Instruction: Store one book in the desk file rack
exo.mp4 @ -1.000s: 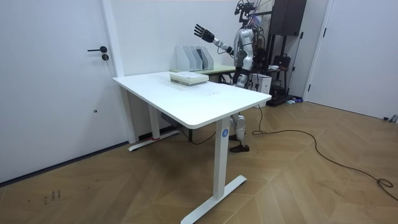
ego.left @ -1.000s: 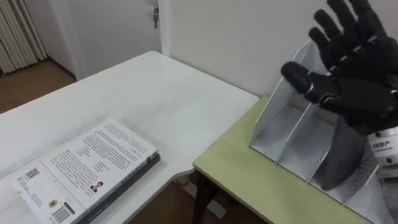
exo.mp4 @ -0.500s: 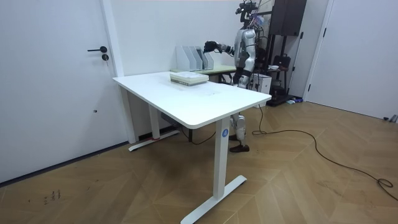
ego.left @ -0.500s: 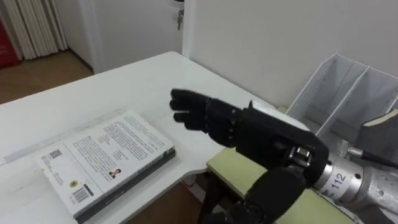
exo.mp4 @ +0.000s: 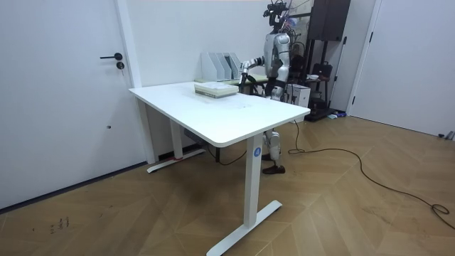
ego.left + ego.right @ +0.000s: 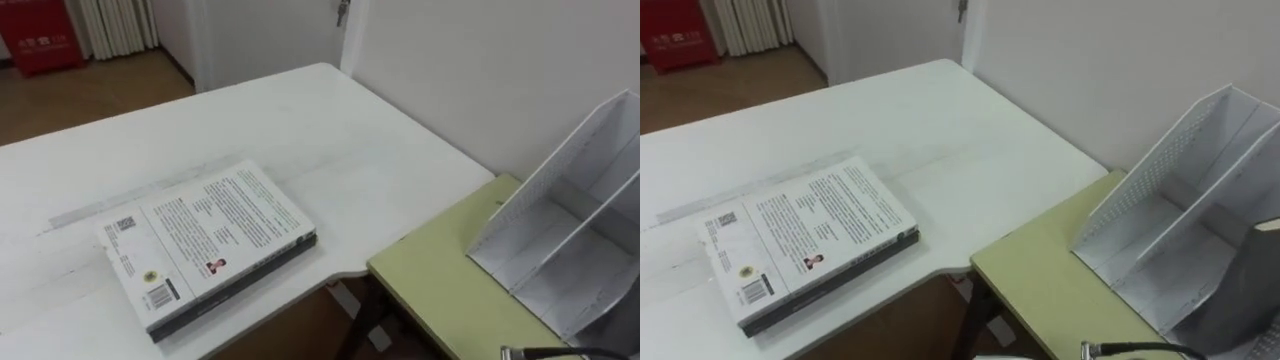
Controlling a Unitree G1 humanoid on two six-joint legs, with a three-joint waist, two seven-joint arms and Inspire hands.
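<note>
Down has swung the right hand (image 5: 244,69), now low beside the file rack (image 6: 570,235); open or closed, I cannot tell. 1 book (image 6: 208,247) lies flat at the white table (image 6: 330,130) edge, apart from the rack: stiff, fairly hefty, glossy, likely best pinched along the spine.

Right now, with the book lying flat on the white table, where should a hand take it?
Probably the long edge facing the green desk: the book lies flat close to the white table's rim there, so that side is open to pinch top and underside.
</note>
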